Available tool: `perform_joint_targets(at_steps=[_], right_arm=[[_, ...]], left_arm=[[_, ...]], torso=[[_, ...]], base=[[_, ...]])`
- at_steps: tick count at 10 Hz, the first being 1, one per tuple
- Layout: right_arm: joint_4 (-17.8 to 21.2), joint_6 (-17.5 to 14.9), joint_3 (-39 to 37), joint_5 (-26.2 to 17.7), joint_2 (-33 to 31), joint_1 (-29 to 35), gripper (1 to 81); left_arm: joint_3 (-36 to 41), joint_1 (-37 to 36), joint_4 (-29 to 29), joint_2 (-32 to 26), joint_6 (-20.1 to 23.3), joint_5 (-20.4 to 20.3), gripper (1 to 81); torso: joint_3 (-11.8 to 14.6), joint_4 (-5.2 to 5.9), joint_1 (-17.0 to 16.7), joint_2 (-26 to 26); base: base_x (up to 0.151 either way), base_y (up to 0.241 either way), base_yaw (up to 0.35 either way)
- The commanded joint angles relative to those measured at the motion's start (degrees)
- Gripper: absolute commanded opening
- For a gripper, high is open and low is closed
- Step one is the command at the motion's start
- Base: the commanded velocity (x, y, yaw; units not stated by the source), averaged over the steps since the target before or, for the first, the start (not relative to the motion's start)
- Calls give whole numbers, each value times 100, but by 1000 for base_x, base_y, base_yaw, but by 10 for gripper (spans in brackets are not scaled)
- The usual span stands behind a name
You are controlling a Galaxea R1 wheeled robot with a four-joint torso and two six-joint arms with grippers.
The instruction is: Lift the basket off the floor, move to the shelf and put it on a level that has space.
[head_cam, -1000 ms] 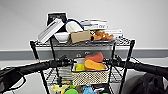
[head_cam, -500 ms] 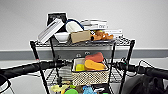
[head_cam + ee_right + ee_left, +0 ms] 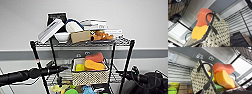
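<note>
Both arms' jaws are open. Compared with a second ago, the basket (image 3: pixel 90 72) sits in the same place on the shelf's (image 3: pixel 82 44) second level (image 3: pixel 60 76), under the top tier, with the left arm (image 3: pixel 30 73) and right arm (image 3: pixel 140 78) beside it. I judge the placing nearly done.

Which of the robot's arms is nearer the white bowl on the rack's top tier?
Left. The left arm reaches in below the white bowl; the right arm sits low at the rack's far side.
</note>
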Motion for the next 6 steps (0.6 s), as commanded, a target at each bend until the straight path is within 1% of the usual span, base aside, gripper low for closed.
perform_joint_targets(at_steps=[1, 3, 4, 5, 6], right_arm=[[2, -62, 522, 137, -557, 10, 811], [2, -62, 522, 137, -672, -588, 811], [2, -62, 505, 129, -646, -983, 811], [2, -62, 400, 137, -515, -1519, 811], [-15, -79, 32, 137, -217, -2046, 811]], left_arm=[[989, 128, 285, -954, 36, -546, 811], [1289, 708, 277, -1201, 71, -642, 811], [1394, 1146, 268, -1219, 62, -678, 811], [1360, 1804, 277, -1149, 88, -860, 811], [1246, 2499, 329, -992, 210, -1387, 811]], torso=[[0, 0, 0, 0], [2, 0, -2, -2], [5, 0, -2, -2], [5, 0, -2, -2], [7, 0, -2, -2]], base=[[0, 0, 0], [0, 0, 0], [0, 0, 0], [0, 0, 0], [0, 0, 0]])
